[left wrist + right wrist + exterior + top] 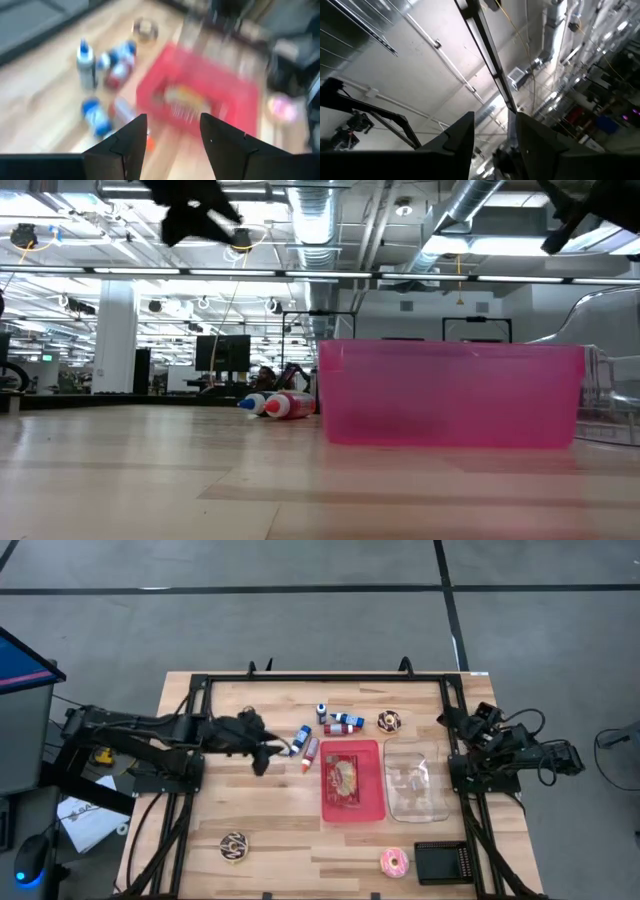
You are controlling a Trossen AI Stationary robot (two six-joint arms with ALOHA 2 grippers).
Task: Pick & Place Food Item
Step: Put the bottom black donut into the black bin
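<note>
**Operator:** Right at the left gripper (pixel 264 755), what do you have?

**Observer:** Its two fingers stand apart and nothing is between them. It hangs above the wood, clear of the table. Just beside it, toward the middle, you have the group of small bottles (pixel 305 745) lying on the table.

**Operator:** And the food item?

**Observer:** Next after the bottles comes the red tray (pixel 326 810), and one red food packet (pixel 345 777) lies inside it. Three donuts are on the bare table, outside any container: the chocolate donut (pixel 389 721) behind the tray, a second chocolate donut (pixel 235 846) and a pink donut (pixel 394 862) at the other edge. The clear container (pixel 388 790) stands just beside the tray.

**Operator:** Which step is this, then?

**Observer:** I judge you are between picks: one packet is placed, the hand is free. For the next move you must choose one donut, bring the open fingers over it without touching the bottles, and go down straight.

**Operator:** The far side?

**Observer:** The right gripper (pixel 494 122) waits folded at the table's right edge, pointing up to the ceiling, fingers a little apart, empty.
</note>
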